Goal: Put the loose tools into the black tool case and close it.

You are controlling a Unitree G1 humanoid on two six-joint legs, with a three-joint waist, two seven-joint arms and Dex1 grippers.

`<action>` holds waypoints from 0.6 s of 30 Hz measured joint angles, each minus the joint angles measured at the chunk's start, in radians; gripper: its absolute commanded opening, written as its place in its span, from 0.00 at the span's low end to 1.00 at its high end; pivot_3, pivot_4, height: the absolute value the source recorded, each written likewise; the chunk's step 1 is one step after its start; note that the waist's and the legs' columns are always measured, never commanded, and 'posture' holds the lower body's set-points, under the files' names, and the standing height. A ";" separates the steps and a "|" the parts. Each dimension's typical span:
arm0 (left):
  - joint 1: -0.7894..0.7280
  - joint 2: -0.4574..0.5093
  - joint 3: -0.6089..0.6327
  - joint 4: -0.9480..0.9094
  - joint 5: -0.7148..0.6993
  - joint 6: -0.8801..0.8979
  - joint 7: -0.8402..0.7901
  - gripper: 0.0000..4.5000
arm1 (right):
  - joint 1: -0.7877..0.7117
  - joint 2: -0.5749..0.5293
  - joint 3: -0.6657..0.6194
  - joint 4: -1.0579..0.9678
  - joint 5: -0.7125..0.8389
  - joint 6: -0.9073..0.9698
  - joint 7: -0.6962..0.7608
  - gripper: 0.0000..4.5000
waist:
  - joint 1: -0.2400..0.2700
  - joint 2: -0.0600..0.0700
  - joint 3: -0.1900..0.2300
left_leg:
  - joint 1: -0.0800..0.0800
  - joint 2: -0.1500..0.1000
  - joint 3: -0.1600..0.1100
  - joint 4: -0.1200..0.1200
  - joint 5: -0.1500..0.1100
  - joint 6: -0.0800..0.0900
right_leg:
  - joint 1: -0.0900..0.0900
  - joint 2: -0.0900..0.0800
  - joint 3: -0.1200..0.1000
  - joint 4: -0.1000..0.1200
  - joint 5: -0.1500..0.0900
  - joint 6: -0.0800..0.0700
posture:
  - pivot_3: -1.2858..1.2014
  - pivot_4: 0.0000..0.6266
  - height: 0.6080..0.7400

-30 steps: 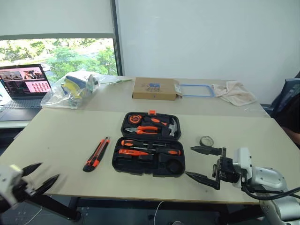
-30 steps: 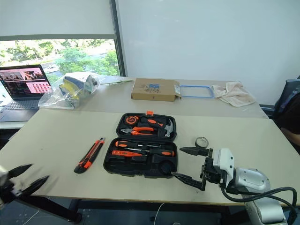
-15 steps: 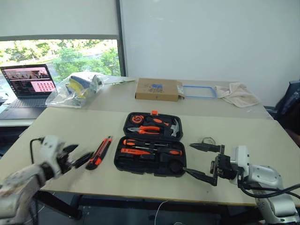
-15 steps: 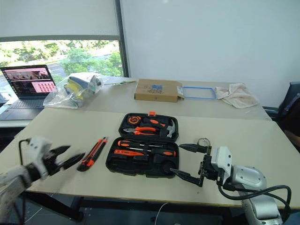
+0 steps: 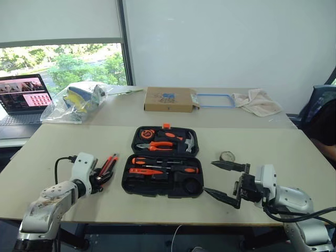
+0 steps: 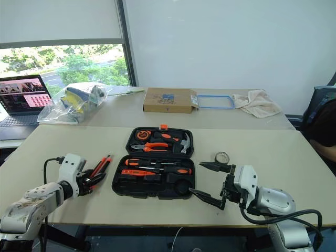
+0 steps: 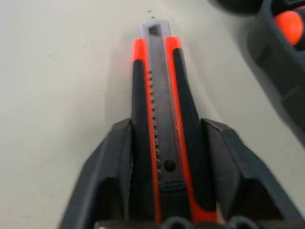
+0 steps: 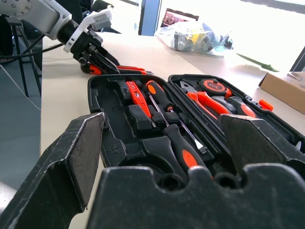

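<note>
The knife [image 7: 159,129] lies on the desk [image 5: 63,147] at the lower left of the head view, just beside the open case [image 5: 163,168], its long axis running from the lower left up toward the case's left wall. The left end effector [image 5: 100,177] sits at the knife's near end, in line with that axis; in the left wrist view its two fingers [image 7: 107,167] flank the handle closely, narrowed onto it, though I cannot tell whether they yet grip. The knife rests on the desk, not lifted.

The right end effector [image 5: 227,181] hovers wide at the lower right, beside the case's right edge, with the tape roll [image 5: 230,157] just behind it. The left arm is clearly nearer the knife. Bare desk surrounds the knife on its left; the case wall crowds its right.
</note>
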 measured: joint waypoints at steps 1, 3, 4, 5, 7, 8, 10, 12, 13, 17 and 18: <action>0.008 0.008 0.005 0.004 -0.001 -0.011 -0.014 0.38 | 0.000 0.000 0.000 0.000 0.000 0.000 0.000 1.00 | -0.001 0.000 0.000 | 0.000 0.000 0.000 0.000 0.000 0.000 | 0.000 0.000 0.000 0.000 0.000 0.000 | 0.52 0.24 1.00; 0.027 0.013 0.034 0.022 -0.011 -0.044 -0.060 0.38 | 0.000 0.000 0.000 0.000 0.000 0.000 -0.001 1.00 | -0.004 0.000 0.000 | 0.000 0.001 0.000 0.000 0.000 0.000 | -0.001 0.001 0.000 0.000 0.000 -0.001 | 0.52 0.24 1.00; 0.029 0.013 0.042 0.032 -0.019 -0.057 -0.075 0.38 | 0.000 0.000 0.000 0.000 0.000 0.000 -0.001 1.00 | -0.003 0.000 0.000 | 0.000 0.001 0.000 0.000 0.000 -0.001 | -0.001 0.001 0.000 0.000 0.000 -0.002 | 0.52 0.24 1.00; 0.030 0.012 0.072 0.054 -0.048 -0.090 -0.126 0.38 | 0.000 0.000 0.000 0.000 0.000 0.000 -0.001 1.00 | -0.001 0.000 0.000 | -0.001 0.002 0.000 0.000 0.001 -0.001 | -0.001 0.001 -0.001 0.000 0.000 -0.002 | 0.52 0.24 1.00; 0.024 0.014 0.111 0.068 -0.085 -0.134 -0.187 0.38 | 0.001 0.000 0.000 0.000 0.000 0.000 -0.001 1.00 | 0.000 0.000 0.000 | -0.001 0.001 0.000 0.000 0.001 -0.001 | -0.002 0.001 -0.001 0.000 0.000 -0.002 | 0.52 0.24 1.00; 0.017 0.029 0.129 0.081 -0.105 -0.173 -0.238 0.38 | 0.001 0.000 0.000 0.000 0.000 0.000 -0.001 1.00 | 0.004 0.000 0.000 | -0.001 0.001 0.000 0.000 0.001 -0.001 | -0.001 0.000 -0.002 0.000 0.000 -0.002 | 0.52 0.24 1.00; 0.001 0.078 0.152 0.111 -0.123 -0.236 -0.340 0.38 | 0.003 -0.004 -0.001 0.000 0.000 0.000 -0.001 1.00 | 0.007 0.000 0.000 | -0.001 0.001 0.000 0.000 0.000 -0.001 | -0.001 0.000 -0.002 0.000 0.000 -0.002 | 0.52 0.24 1.00; -0.014 0.135 0.156 0.132 -0.139 -0.285 -0.451 0.38 | 0.004 -0.008 -0.001 0.000 0.000 0.000 0.000 1.00 | 0.010 0.000 0.000 | -0.001 0.001 0.000 0.000 0.000 -0.001 | -0.001 0.001 -0.002 -0.001 0.000 -0.002 | 0.52 0.24 1.00; -0.025 0.157 0.155 0.134 -0.156 -0.301 -0.514 0.38 | 0.004 -0.011 -0.002 0.000 0.000 0.000 0.000 1.00 | 0.012 0.000 0.000 | -0.001 0.000 0.000 0.000 0.000 0.000 | -0.001 0.000 -0.002 -0.001 0.000 -0.002 | 0.52 0.24 1.00; -0.126 0.231 0.064 0.141 -0.166 -0.342 -0.705 0.38 | 0.015 -0.014 -0.010 -0.004 0.000 0.000 0.000 1.00 | 0.023 -0.001 0.001 | -0.002 0.000 0.000 0.001 0.000 0.000 | 0.000 0.001 -0.004 -0.001 0.000 -0.002 | 0.52 0.24 1.00; -0.181 0.265 -0.015 0.143 -0.128 -0.380 -0.774 0.38 | 0.019 -0.016 -0.013 -0.007 0.001 0.000 0.000 1.00 | 0.026 -0.001 0.001 | -0.003 -0.001 0.000 0.001 0.000 0.000 | 0.000 0.001 -0.004 -0.002 0.000 -0.002 | 0.52 0.24 1.00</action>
